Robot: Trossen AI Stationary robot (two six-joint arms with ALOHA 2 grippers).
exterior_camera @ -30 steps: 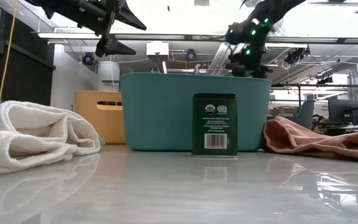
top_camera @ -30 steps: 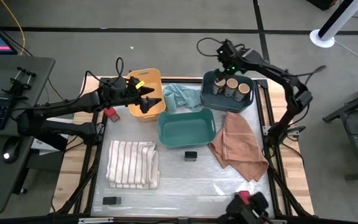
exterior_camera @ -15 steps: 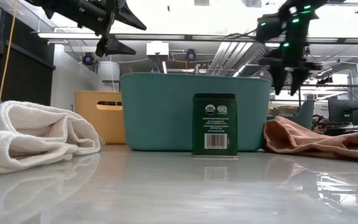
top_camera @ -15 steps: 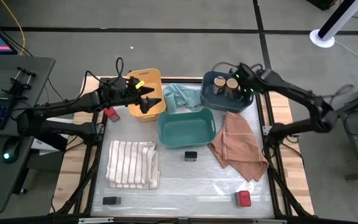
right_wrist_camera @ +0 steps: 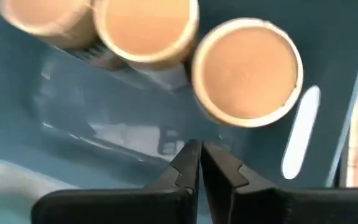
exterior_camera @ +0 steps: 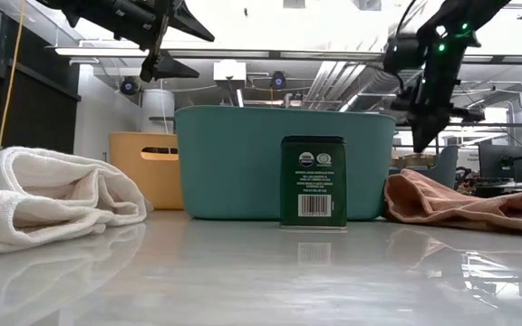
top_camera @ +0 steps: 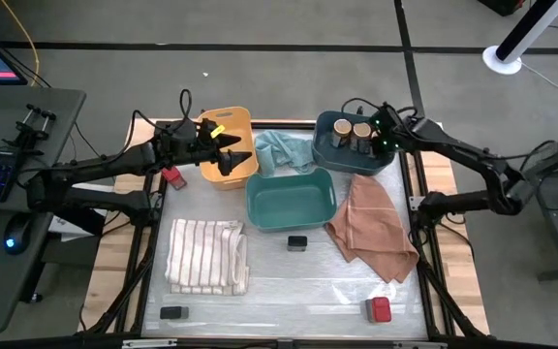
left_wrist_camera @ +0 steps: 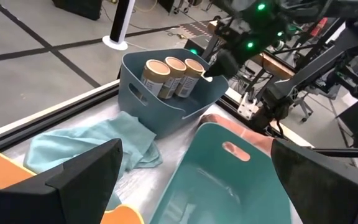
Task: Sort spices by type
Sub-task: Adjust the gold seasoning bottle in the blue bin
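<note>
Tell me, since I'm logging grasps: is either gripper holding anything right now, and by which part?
Nothing is held. The right gripper is shut on nothing above the blue bin of tan-lidded jars; the left gripper is open over the yellow bin.

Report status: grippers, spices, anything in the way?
Right gripper shut, empty, over blue-grey bin holding three tan-lidded jars. Left gripper open above yellow bin. Black tin loose, path unobstructed.
</note>
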